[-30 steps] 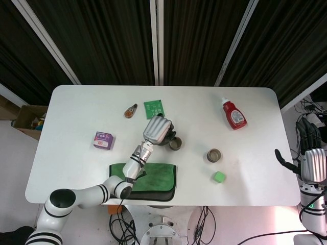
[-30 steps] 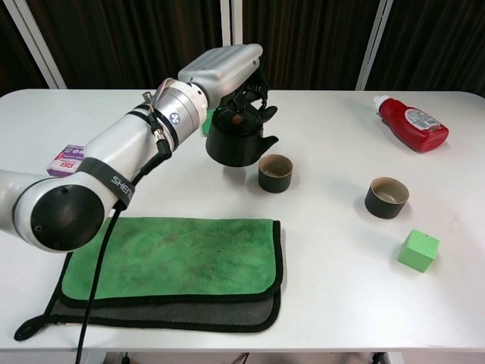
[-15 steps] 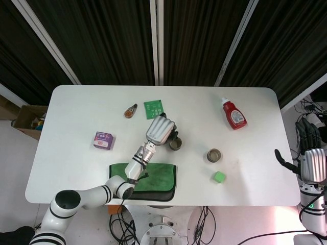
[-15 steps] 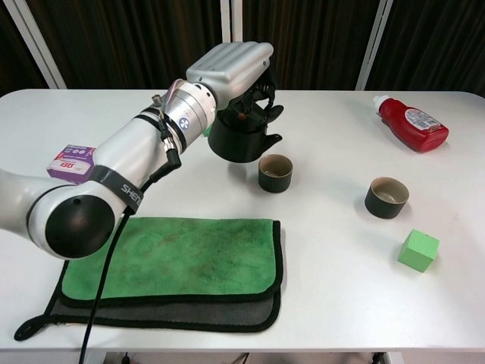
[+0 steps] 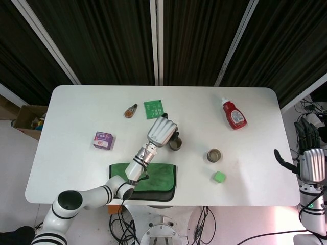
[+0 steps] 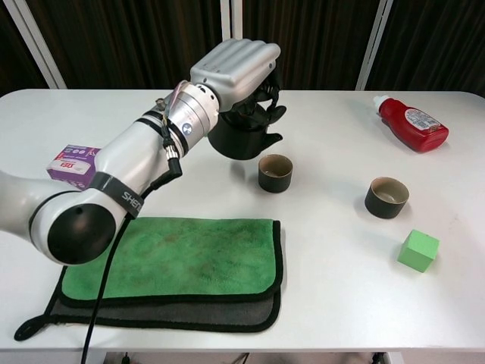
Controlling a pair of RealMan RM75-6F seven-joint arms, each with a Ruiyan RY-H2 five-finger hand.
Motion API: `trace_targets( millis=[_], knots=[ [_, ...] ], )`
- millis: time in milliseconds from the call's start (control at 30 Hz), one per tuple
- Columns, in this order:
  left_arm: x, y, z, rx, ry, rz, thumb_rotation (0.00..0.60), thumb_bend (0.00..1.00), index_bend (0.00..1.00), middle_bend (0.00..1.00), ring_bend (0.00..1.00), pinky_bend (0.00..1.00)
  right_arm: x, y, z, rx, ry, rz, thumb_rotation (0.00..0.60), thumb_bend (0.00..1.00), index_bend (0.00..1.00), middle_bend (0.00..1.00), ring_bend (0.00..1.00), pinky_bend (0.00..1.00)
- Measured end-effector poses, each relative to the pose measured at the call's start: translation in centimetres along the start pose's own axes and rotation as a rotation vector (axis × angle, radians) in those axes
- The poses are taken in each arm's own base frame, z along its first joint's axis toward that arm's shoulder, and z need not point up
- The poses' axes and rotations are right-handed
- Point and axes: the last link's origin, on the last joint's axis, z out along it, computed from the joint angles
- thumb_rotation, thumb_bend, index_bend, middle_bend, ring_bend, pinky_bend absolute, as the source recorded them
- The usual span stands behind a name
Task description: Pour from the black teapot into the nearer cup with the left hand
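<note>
Left hand grasps the black teapot from above, raised mid-desk, spout just beside the nearer cup. Bare desk lies toward the near edge. Teapot top hidden by fingers. Right hand hangs off the right edge, released, fingers spread.

The left arm is glossy white with black joint bands, printed lettering and a black cable; the left hand has a ribbed silver back and black fingers. The right hand looks alike.
</note>
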Motion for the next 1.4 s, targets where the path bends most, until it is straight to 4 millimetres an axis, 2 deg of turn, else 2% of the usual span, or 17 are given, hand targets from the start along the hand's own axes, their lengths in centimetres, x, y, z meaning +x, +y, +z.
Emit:
trace_targets(
  millis=[1400],
  knots=[
    [-0.29,0.72,-0.41,-0.062,0.052,0.153,0.6,0.4,1.0,1.0,1.0,0.45,-0.16,-0.08,-0.09,0.002,-0.004,0.001,0.6,0.23,0.0,0.0,0.0,0.0]
  ],
)
